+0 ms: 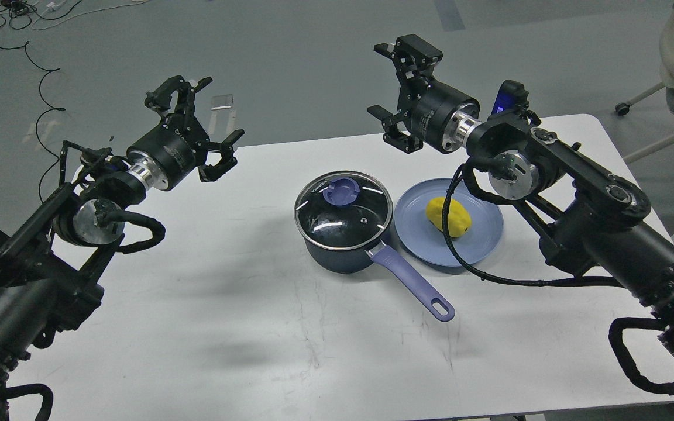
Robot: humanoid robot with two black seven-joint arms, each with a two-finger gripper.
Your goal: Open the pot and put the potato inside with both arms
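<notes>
Navy pot (343, 245) is sitting mid-desk (226, 327) with its glass lid (340, 210) on, handle pointing toward me. Just right, the potato (448, 217) is lying on a blue plate (483, 242). Both arms are hovering apart, left end effector (196, 126) and right end effector (387, 82) spread wide, holding nothing.

The pot (337, 254) has a dark, smooth, faintly glossy wall, and on it sits a see-through glass lid (343, 210) with a shiny metal rim and a matt purple plastic-looking knob (340, 192); its handle (413, 283) has the same matt purple look. Just right of the pot, the potato (448, 216) looks matt yellow on a smooth, satin light-blue plate (477, 234). Under the pot the white tabletop (226, 327) is smooth but scuffed with fine grey scratches, and both arms are matt black with polished metal wrist rings.
</notes>
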